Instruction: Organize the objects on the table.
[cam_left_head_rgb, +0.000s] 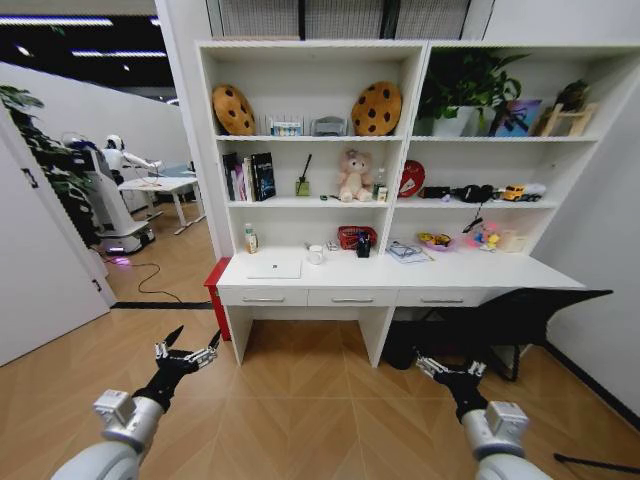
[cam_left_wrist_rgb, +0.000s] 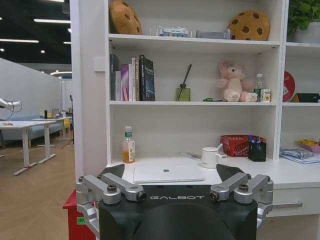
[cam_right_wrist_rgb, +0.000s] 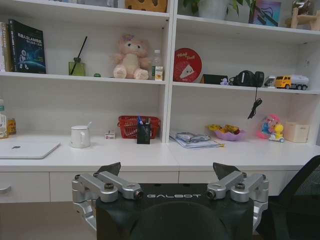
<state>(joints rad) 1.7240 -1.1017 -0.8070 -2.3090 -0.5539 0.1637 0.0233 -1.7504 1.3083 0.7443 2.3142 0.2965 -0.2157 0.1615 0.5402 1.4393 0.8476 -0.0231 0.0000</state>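
The white table (cam_left_head_rgb: 480, 272) with three drawers stands a few steps ahead, joined to white shelving. A thin silver laptop (cam_left_head_rgb: 274, 268) (cam_left_wrist_rgb: 167, 173) (cam_right_wrist_rgb: 25, 149) lies shut on its left part. A small green item (cam_left_wrist_rgb: 207, 99) (cam_right_wrist_rgb: 97, 75) rests on the middle shelf beside the plush toy. My left gripper (cam_left_head_rgb: 185, 350) (cam_left_wrist_rgb: 172, 172) is held higher than the table top, open and holding nothing. My right gripper (cam_left_head_rgb: 450, 368) (cam_right_wrist_rgb: 167, 170) is level with it on the other side, also open and holding nothing. Both are well short of the table.
On the table stand a white mug (cam_left_head_rgb: 316, 255), a red mesh basket (cam_left_head_rgb: 355, 236), a black pen holder (cam_left_head_rgb: 363, 246) and a bottle (cam_left_head_rgb: 250, 240). A black chair (cam_left_head_rgb: 520, 320) sits at the right, a red box (cam_left_head_rgb: 217, 290) by the left end. Wooden floor lies open between.
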